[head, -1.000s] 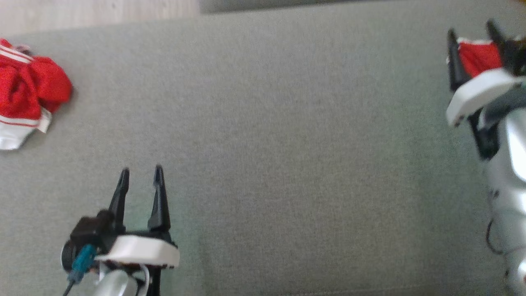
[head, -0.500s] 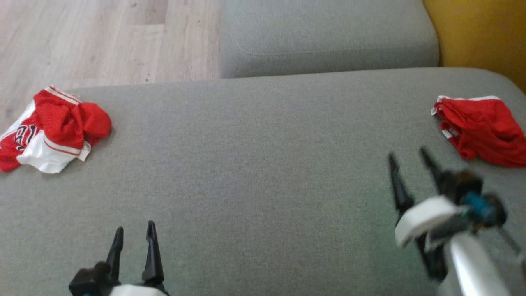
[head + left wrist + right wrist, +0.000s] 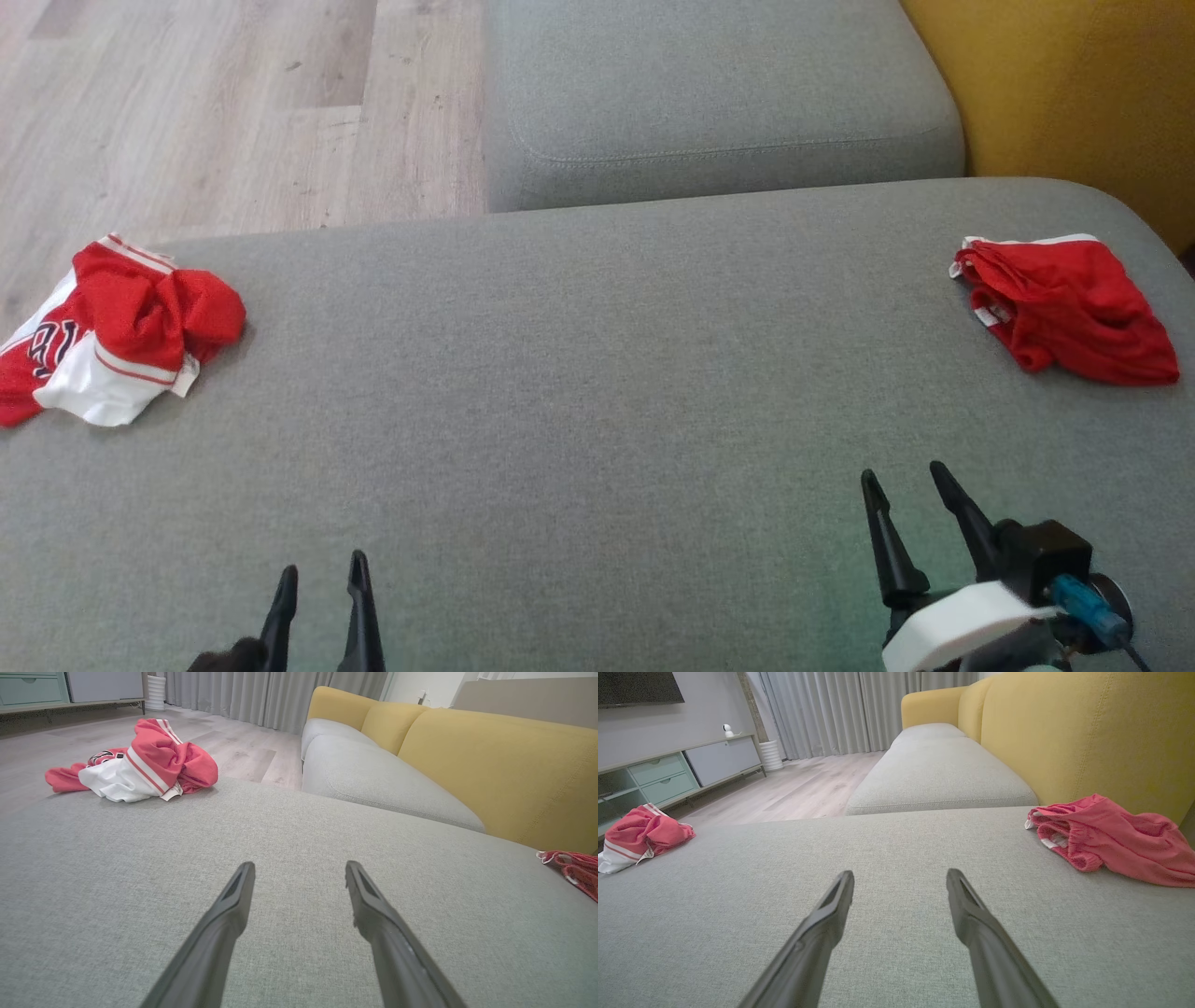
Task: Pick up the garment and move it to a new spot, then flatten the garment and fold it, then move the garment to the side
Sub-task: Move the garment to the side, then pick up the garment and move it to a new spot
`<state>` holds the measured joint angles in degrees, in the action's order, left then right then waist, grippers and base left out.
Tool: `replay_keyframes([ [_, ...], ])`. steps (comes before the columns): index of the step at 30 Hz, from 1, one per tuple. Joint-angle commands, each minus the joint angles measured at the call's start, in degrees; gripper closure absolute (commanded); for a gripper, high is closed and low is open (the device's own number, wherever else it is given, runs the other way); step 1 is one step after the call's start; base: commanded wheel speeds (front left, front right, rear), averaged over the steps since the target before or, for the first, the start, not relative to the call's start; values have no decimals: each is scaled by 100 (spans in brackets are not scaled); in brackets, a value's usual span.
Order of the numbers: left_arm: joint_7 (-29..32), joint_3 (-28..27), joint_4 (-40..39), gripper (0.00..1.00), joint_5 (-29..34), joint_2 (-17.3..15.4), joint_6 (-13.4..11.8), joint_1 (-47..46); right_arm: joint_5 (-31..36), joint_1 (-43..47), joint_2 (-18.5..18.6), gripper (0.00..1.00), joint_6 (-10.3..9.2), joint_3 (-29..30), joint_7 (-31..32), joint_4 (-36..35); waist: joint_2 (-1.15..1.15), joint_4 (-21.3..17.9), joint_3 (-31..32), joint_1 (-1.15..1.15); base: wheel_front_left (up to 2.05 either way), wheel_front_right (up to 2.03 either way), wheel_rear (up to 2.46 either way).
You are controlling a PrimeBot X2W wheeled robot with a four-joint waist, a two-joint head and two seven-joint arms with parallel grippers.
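Both arms are just hanging low over the near edge of the big grey cushion [image 3: 597, 420] with nothing in them. The left gripper [image 3: 322, 560] is at the near left, with its two dark fingers [image 3: 224, 924] spread apart and only bare fabric between them. Same deal with the right gripper [image 3: 904, 469] at the near right: its jaws are wide apart, it's holding nothing, and it points toward the far side.

There are two bits of clothing on the cushion, well apart from each other and well away from both grippers. The red-and-white jersey [image 3: 112, 331] is crumpled in a heap at the far left edge, with a white panel, striped trim and some dark lettering showing. Over at the far right edge sits the red garment [image 3: 1064, 313]. It looks like mesh shorts with white trim, lying fairly flat but rumpled, just beside the yellow sofa back [image 3: 1074, 84]. Can't honestly tell if it's properly folded.

The wide middle stretch of the cushion between the two pieces is plain grey. Beyond it, at the far side, a second grey seat cushion [image 3: 709, 93] butts up against the big one, with the wooden floor [image 3: 233, 103] off to its left. From the right wrist view you can also see grey curtains [image 3: 859, 709] and a low TV cabinet [image 3: 668, 770] across the room.
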<state>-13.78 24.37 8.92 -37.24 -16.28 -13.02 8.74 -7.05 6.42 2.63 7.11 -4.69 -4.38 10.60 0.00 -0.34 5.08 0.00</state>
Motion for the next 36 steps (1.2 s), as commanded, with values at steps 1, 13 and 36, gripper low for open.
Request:
replay_keyframes([
  [1, -93, -160, -130, 0, 17, -19, 11, -263, 18, -195, 26, 0, 37, -141, -69, -227, 0, 3, 1, 0, 0, 0, 0],
  [13, -70, -71, -118, 0, 29, -13, 17, -325, 12, -150, 25, 0, 37, -143, -60, -248, 0, 146, 14, 0, 0, 0, 0],
  [36, 40, -312, -492, 0, 71, -353, -218, -270, -273, -413, 25, 0, 37, -702, -298, 1, 0, 2702, -101, 0, 0, 0, 0],
])
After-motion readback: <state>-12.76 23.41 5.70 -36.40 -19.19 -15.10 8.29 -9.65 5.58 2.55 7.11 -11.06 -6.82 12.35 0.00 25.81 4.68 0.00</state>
